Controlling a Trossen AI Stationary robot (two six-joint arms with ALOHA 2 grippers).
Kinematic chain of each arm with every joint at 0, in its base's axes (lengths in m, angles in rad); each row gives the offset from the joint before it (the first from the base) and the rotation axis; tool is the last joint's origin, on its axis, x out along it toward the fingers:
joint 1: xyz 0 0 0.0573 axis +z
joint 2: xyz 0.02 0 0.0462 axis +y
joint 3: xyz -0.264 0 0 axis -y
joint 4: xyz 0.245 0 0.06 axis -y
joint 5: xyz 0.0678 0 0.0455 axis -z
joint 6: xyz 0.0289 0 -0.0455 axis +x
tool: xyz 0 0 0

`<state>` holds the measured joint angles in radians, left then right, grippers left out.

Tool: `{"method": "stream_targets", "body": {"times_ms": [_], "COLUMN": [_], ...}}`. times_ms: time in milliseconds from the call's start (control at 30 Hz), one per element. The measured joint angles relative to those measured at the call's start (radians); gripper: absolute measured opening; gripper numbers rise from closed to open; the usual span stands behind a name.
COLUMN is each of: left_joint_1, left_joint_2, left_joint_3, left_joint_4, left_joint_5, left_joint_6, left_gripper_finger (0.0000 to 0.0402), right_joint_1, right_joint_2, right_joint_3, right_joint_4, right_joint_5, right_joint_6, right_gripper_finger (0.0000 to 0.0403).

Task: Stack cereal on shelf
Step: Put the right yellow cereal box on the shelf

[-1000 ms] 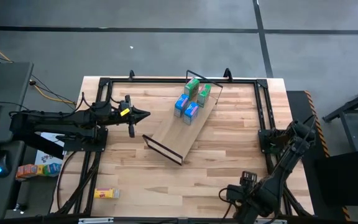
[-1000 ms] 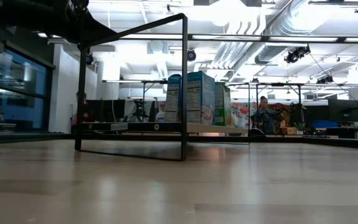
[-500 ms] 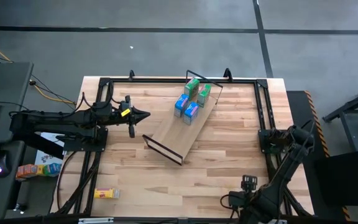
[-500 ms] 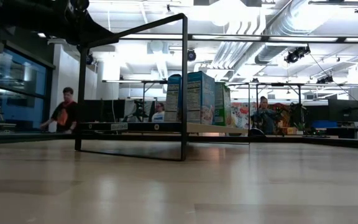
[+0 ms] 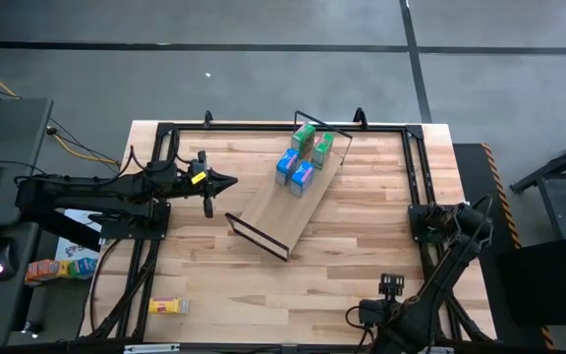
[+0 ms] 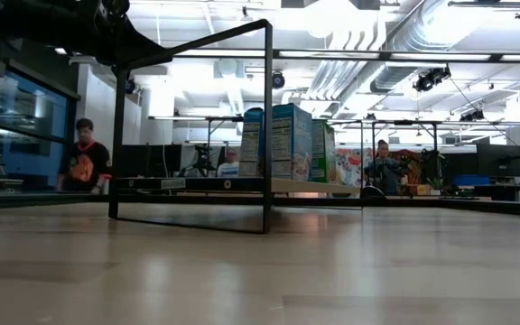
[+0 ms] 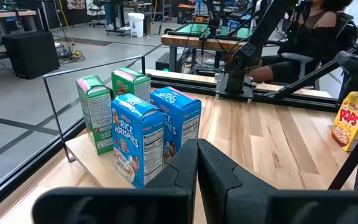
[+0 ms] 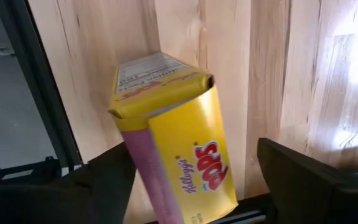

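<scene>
High view: we logged the shelf [image 5: 288,206] lying diagonally across the middle of the bench [image 5: 362,236], one end close to the far edge.

Item 1: two green boxes [image 5: 313,142] and two blue boxes [image 5: 294,171] stood upright in pairs on the shelf's far end, close together.

Item 2: one yellow box [image 5: 168,306] lay flat at the bench's near left corner, well apart from both arms.

Item 3: a second yellow box [image 8: 173,155] stood by the bench's near edge towards the right corner. The right jaws were spread wide on either side of it. We saw bare wood between the box and one finger [image 8: 303,180], so we judged it not yet gripped.

Item 4: the left jaws were pressed together and empty, held above the bench near its left edge and pointed at the shelf.

Handling note: we judged these boxes to be light, thin card. They looked stiff along the edges, apt to dent on the broad faces, and easily tipped. We would take hold across the two narrow sides, about mid-height, with modest pressure.
</scene>
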<state>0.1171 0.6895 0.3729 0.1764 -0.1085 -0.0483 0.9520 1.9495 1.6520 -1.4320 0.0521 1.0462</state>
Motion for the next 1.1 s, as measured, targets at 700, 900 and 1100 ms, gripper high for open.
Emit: {"method": "stream_targets", "body": {"times_ms": [700, 900, 1100], "left_joint_1": [0.000, -0.009, -0.048], "left_joint_2": [-0.131, -0.274, -0.365], "left_joint_3": [0.000, 0.000, 0.000], "left_joint_4": [-0.014, -0.046, -0.086], "left_joint_5": [-0.036, -0.007, 0.063], "left_joint_6": [-0.032, -0.046, -0.047], "left_gripper_finger": [0.0003, 0.0003, 0.0003], "right_joint_1": [-0.047, -0.131, -0.312], "right_joint_2": [0.000, -0.015, -0.016], "right_joint_3": [0.083, 0.228, 0.299], "right_joint_4": [-0.086, -0.129, -0.116], "right_joint_5": [0.123, 0.501, 0.603], "right_joint_6": [-0.152, -0.339, -0.575], "right_gripper_finger": [0.0078, 0.0076, 0.0076]}}
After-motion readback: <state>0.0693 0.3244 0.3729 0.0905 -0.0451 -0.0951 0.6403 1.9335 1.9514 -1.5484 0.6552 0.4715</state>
